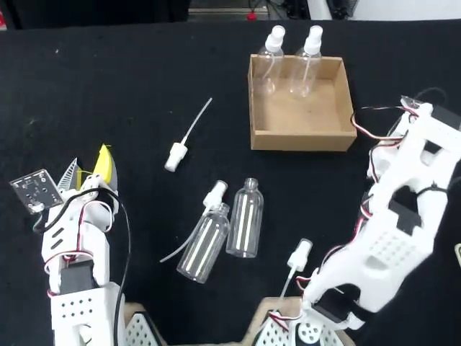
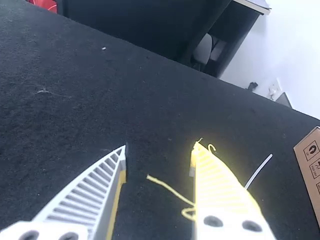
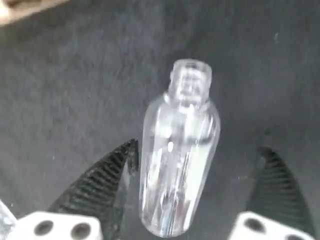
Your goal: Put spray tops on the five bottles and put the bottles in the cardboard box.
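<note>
The cardboard box (image 1: 299, 137) stands at the back right, with two capped bottles (image 1: 272, 61) (image 1: 308, 61) upright along its far wall. Two clear bottles lie mid-table. One is uncapped (image 1: 245, 218). The other (image 1: 204, 244) has a spray top (image 1: 216, 194) at its neck; I cannot tell if it is fitted. Loose spray tops lie at the centre left (image 1: 176, 154) and near the front (image 1: 299, 255). My left gripper (image 1: 88, 160) (image 2: 160, 146) is open over bare cloth at the middle left. My right gripper (image 3: 198, 147) is open around another uncapped bottle (image 3: 177, 150) lying on the cloth.
The black cloth (image 1: 130, 86) covers the whole table. The white right arm (image 1: 403, 209) is folded over the table's right side, near the box's front right corner. The box edge (image 2: 311, 155) and a spray top's thin tube (image 2: 258, 171) lie to the right of the left gripper.
</note>
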